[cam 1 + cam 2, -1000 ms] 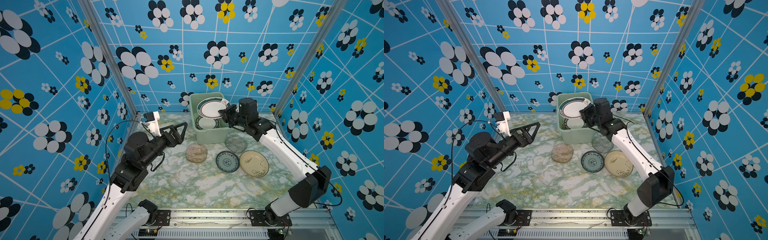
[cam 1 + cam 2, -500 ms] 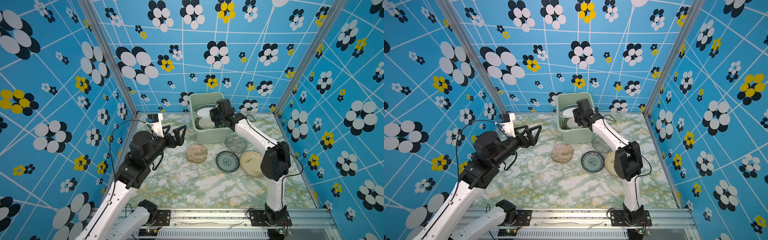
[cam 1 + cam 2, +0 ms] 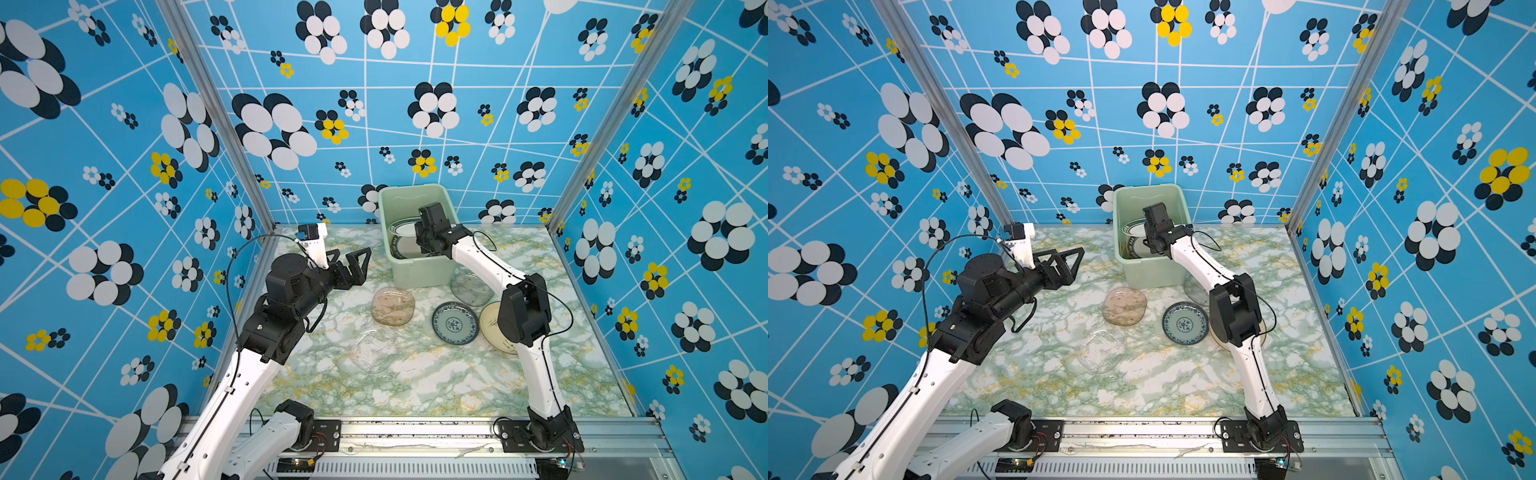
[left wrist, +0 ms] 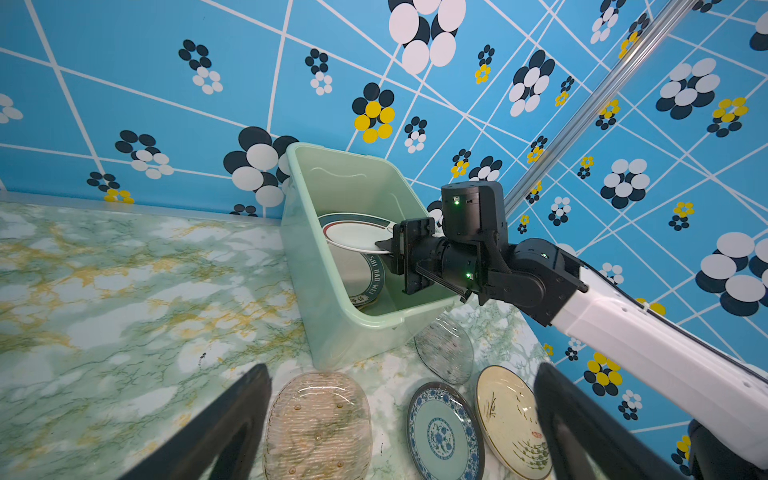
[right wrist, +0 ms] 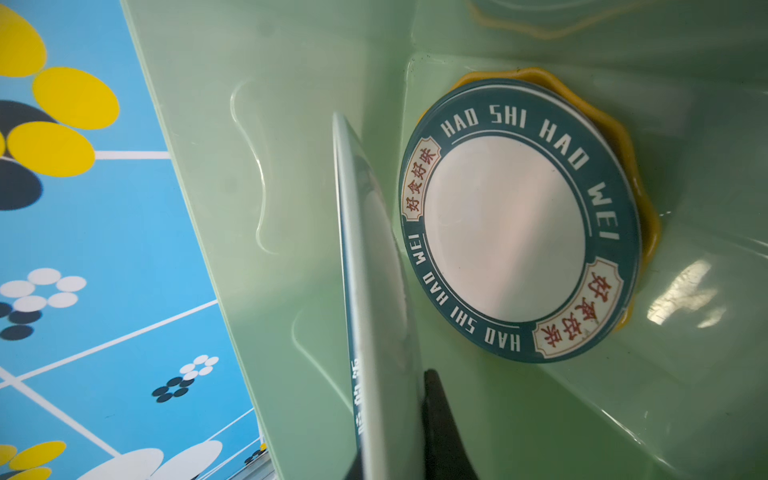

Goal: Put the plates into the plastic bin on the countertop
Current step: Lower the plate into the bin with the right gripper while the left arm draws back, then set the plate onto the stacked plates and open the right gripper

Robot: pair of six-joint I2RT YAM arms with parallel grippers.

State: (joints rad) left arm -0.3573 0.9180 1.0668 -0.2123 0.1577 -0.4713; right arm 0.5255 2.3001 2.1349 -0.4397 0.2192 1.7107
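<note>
Glossy plastic bin (image 4: pixel 332 324); glazed dark-rimmed plate (image 4: pixel 353 237); ribbed brown glass plate (image 4: pixel 318 428).

Blue flowered walls (image 3: pixel 374 83) on three sides — silver corner posts (image 3: pixel 220 116).

This was a robot test cell dressed up as a mock kitchen, not a lived-in home. Thin printed panels (image 3: pixel 374 104) of blue with black, white and yellow flowers made up three walls, joined by bare aluminium posts (image 3: pixel 220 124). The countertop (image 3: pixel 415 386) was a flat marble-print sheet, and a white robot arm (image 3: pixel 540 374) stood bolted at each end of a metal rail (image 3: pixel 415 432) along the open front.
</note>
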